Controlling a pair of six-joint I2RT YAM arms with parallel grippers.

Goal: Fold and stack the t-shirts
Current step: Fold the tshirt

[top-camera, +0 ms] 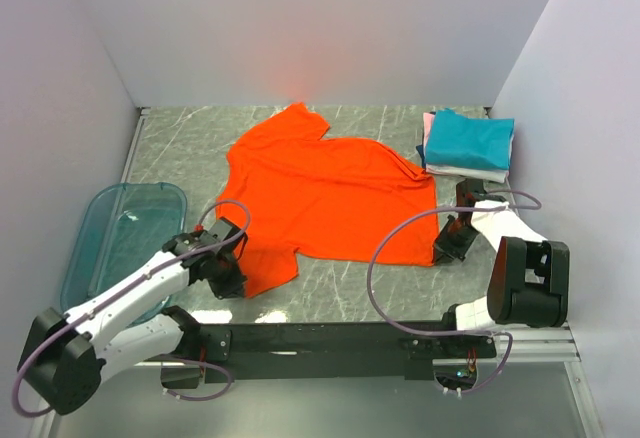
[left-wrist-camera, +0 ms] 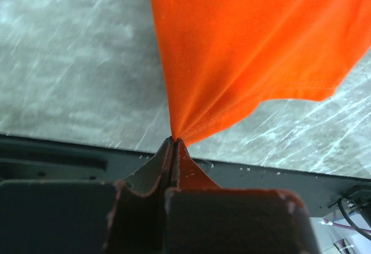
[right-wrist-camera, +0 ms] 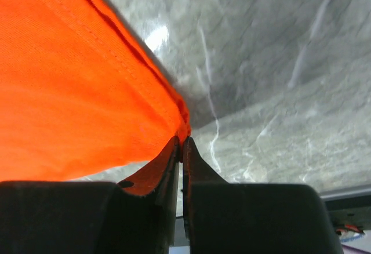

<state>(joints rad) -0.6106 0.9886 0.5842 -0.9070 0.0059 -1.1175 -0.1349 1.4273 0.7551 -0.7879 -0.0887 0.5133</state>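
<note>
I am holding the orange-red t-shirt (top-camera: pixel 330 193) with both hands. It is lying spread out on the bench (top-camera: pixel 350 283), just left of the folded stack (top-camera: pixel 468 143) of teal, pink and white shirts, with its far right edge nearly touching that stack.

My right hand (right-wrist-camera: pixel 182 141) is pinched tight on a stitched corner of the shirt, just in front of the stack. My left hand (left-wrist-camera: pixel 174 141) is clamped on the opposite near corner, well to the left of the stack, and the cloth is fanning out from its tips in tight pleats. I cannot tell whether that corner is sleeve or hem.

As I judge it, the step in hand is pulling the shirt toward me along the bench, to straighten it before folding. To do it well, I am aiming to:

- pull both corners together and level, so the edge is not sagging between them;
- draw the hands slightly apart, since those pleats suggest bunching;
- bring the edge straight toward me, not toward the stack, so nothing gets nudged;
- lay the edge down squarely before letting go.

The grips look shallow, so moving slowly seems wise.
</note>
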